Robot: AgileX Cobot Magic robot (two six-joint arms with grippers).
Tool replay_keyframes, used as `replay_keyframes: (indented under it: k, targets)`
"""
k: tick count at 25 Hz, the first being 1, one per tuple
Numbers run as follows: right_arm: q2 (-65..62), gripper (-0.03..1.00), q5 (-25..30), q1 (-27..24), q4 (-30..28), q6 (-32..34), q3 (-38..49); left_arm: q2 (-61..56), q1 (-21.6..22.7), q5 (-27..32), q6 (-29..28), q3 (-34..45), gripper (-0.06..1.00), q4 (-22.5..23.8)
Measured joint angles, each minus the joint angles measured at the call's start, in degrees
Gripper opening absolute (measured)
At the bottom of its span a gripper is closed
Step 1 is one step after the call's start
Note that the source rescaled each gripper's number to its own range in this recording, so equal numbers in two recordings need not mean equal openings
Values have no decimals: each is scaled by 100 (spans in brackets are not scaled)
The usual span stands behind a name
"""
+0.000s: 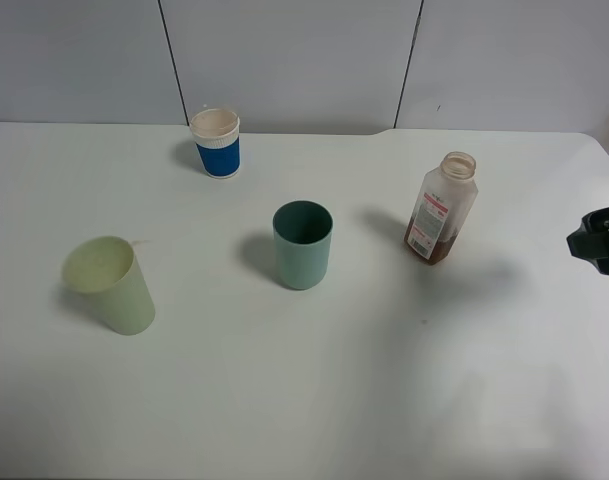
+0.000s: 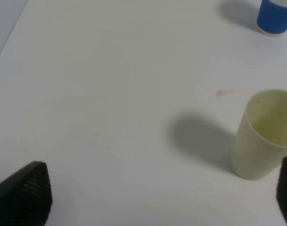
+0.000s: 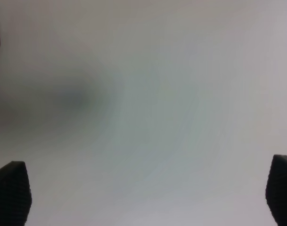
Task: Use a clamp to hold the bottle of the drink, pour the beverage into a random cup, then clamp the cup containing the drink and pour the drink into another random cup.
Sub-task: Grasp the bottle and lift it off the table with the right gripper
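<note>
The clear bottle (image 1: 441,207) with a white-and-red label stands uncapped at the right of the white table, a little brown beverage (image 1: 431,249) in its base. The teal-green cup (image 1: 303,244) stands upright at the middle. The blue cup (image 1: 217,143) with a white rim stands at the back; its lower part shows as the blue cup (image 2: 275,17) in the left wrist view. My right gripper (image 1: 596,240) pokes in at the right edge, well right of the bottle; it stands open (image 3: 148,197) over bare table. My left gripper (image 2: 162,197) is open, empty, beside the pale cup.
A pale yellow-green cup (image 1: 112,283) stands at the left of the table, also seen as the pale cup (image 2: 266,134) in the left wrist view. A grey panelled wall (image 1: 304,60) runs behind the table's far edge.
</note>
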Motion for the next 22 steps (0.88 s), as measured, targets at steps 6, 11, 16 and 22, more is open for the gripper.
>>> replay_keyframes:
  k: [6,11,16,22]
  targets:
    - [451,100,-616,0,-157,-145,-1,0,0,0,0,0,88,0]
    - [829,100,-1039,0,-274,-200,-1,0,0,0,0,0,88,0]
    - [1079,100,-1049,377,-445,-471,-1,0,0,0,0,0,88,0]
    - [1434,100,-1186,545,-711,-592,-6,0,0,0,0,0,88,0]
